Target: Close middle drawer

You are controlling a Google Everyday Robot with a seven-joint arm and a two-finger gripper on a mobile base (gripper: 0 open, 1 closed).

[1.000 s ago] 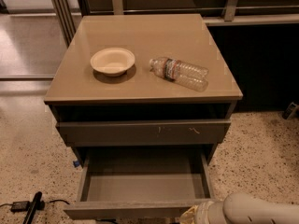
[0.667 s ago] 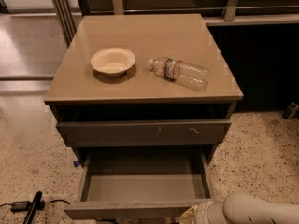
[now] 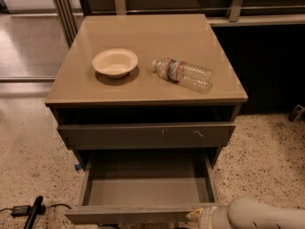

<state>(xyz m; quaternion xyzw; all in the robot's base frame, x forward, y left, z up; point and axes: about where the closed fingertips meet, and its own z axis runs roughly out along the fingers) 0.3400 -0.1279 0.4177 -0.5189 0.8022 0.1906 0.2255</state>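
Low at the bottom right, the jaws sat by the right front corner of the middle drawer [image 3: 147,190], touching or just beside it; whether they were released or clenched could not be told. That drawer stood pulled out beneath the scratched drawer front [image 3: 143,135] and the counter [image 3: 143,32].

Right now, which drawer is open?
The middle drawer, pulled out so its smooth grey inside shows. The scratched drawer front above it shows no inside. The gripper sits at the open drawer's front edge.
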